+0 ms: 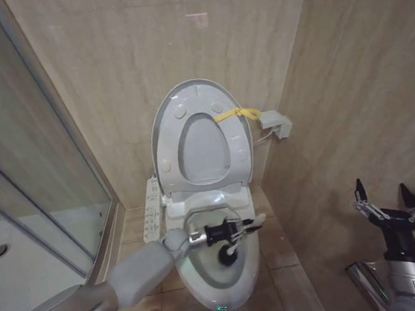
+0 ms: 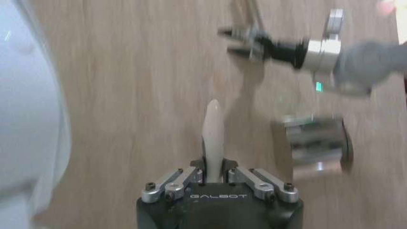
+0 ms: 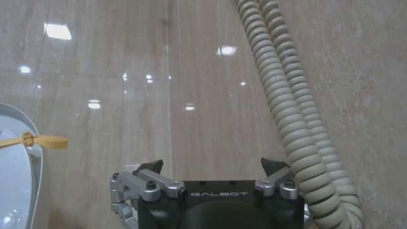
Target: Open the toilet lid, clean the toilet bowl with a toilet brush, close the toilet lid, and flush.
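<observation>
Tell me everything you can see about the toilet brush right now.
The toilet brush has a small round black bristle head on a slim cream-white handle with a rounded end, plastic by the look of it. The left gripper is shut on the handle, with the rounded end sticking out past its fingers toward the robot's right. The brush is tilted, its black head lowered inside the white ceramic toilet bowl. Whether the bristles touch the basin cannot be told. The left wrist view shows the handle clamped between the fingers.

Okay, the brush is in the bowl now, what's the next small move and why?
Probably sweep the toilet brush around inside the toilet bowl: the left gripper holds its handle with the black head down in the basin, the toilet lid is already up, and the right gripper waits open aside.
</observation>
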Robot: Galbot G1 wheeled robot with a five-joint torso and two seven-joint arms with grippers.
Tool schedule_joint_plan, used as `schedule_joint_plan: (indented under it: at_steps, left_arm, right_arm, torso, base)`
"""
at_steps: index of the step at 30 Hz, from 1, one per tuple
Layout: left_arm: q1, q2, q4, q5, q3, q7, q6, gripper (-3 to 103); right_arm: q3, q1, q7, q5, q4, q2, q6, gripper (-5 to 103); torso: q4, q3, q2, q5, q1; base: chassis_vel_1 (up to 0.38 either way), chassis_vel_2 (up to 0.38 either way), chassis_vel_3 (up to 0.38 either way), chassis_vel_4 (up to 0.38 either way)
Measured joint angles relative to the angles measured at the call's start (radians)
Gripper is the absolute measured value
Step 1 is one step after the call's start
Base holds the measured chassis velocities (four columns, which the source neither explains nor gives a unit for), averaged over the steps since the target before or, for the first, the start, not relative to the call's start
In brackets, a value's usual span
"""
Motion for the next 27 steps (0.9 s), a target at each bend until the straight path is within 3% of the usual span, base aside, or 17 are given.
schedule_joint_plan:
  at_steps: [5, 6, 10, 12, 14, 18, 21, 27]
  left_arm:
    - [0.069, 0.011, 0.130, 0.082, -0.043, 0.012, -0.029, 17]
    - [0.071, 0.006, 0.136, 0.087, -0.049, 0.012, -0.032, 17]
    - [0.053, -0.012, 0.110, 0.077, -0.049, 0.003, -0.025, 18]
    - [0.014, -0.039, 0.060, 0.060, -0.046, -0.001, -0.023, 18]
    - [0.008, -0.042, 0.062, 0.066, -0.047, 0.003, -0.026, 18]
    - [0.065, -0.032, 0.180, 0.145, -0.081, 0.022, -0.059, 17]
    - [0.061, -0.037, 0.190, 0.134, -0.088, 0.014, -0.058, 17]
    - [0.000, -0.065, 0.097, 0.067, -0.057, -0.007, -0.035, 17]
  right_arm:
    - [0.002, -0.020, 0.002, 0.008, 0.009, -0.006, 0.006, 100]
    - [0.003, -0.021, 0.002, 0.009, 0.012, -0.008, 0.006, 100]
    - [0.008, -0.024, 0.003, 0.012, 0.017, -0.011, 0.003, 100]
    - [0.007, -0.013, 0.003, 0.011, 0.016, -0.010, -0.002, 100]
    - [0.005, -0.009, 0.002, 0.010, 0.013, -0.009, -0.003, 100]
    - [0.005, -0.028, 0.002, 0.013, 0.016, -0.008, 0.003, 100]
    - [0.009, -0.030, 0.002, 0.018, 0.023, -0.017, 0.003, 100]
    - [0.012, -0.018, 0.004, 0.019, 0.024, -0.019, -0.006, 100]
  torso:
    - [0.0016, 0.000, 0.000, -0.0008, 0.000]
    - [0.0007, 0.000, 0.000, -0.0007, 0.000]
    - [0.0012, 0.000, 0.000, 0.0002, 0.000]
    - [-0.0006, 0.000, 0.000, -0.0003, 0.000]
    - [-0.0008, 0.000, 0.000, -0.0002, 0.000]
    - [0.0021, 0.000, 0.000, -0.0001, 0.000]
    - [0.0014, 0.000, 0.000, -0.0005, 0.000]
    - [-0.0004, 0.000, 0.000, -0.0002, 0.000]
  base:
    - [0.000, 0.000, 0.000, 0.000]
    - [0.000, 0.000, 0.000, 0.000]
    - [0.000, 0.000, 0.000, 0.000]
    - [0.000, 0.000, 0.000, 0.000]
    - [0.000, 0.000, 0.000, 0.000]
    - [0.000, 0.000, 0.000, 0.000]
    - [0.000, 0.000, 0.000, 0.000]
    - [0.000, 0.000, 0.000, 0.000]
